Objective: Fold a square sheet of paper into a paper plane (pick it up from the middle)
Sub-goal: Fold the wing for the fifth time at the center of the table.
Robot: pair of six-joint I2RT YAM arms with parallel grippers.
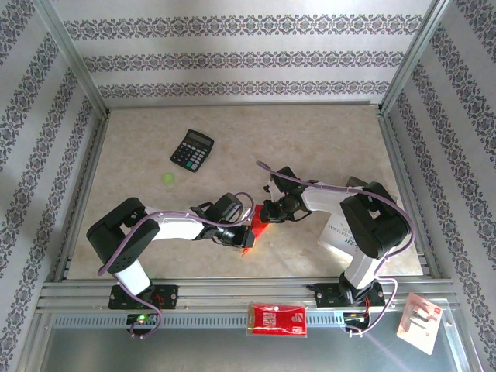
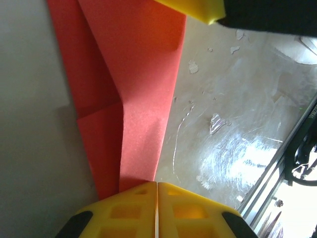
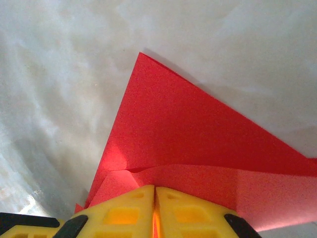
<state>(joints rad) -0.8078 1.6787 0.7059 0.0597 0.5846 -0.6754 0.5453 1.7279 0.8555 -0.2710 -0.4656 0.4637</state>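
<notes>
Two-sided clamping of one red paper sheet (image 1: 256, 231), just beyond the arm bases at the near middle of the marbled table (image 1: 310, 139).

Starting nearest, at the metal rail: passing a red-and-white packet (image 1: 277, 318) lying flat between the bases and a white card (image 1: 419, 319) off to the right, both well apart from the sheet.

Moving on to the left gripper (image 2: 157, 186), reaching in from the left. Pressing its yellow fingers together on the narrow near end of the sheet, with the paper running straight out from the fingertips. Showing there a long diagonal crease and an overlapping flap, so already partly folded rather than flat and square.

Coming next to the right gripper (image 3: 155, 191), reaching in from the right, directly opposite. Likewise closing tight on the sheet, with red showing in the seam between the fingers and layered edges fanning out just past them to a sharp corner. Casting a shadow on the tabletop; not telling whether the paper is touching it.

Sitting just right of this, half under the right arm: a white printed booklet (image 1: 338, 232).

Going farther back and left: reaching a small green dot (image 1: 167, 177), then a black calculator (image 1: 192, 149), both well apart from the sheet.
</notes>
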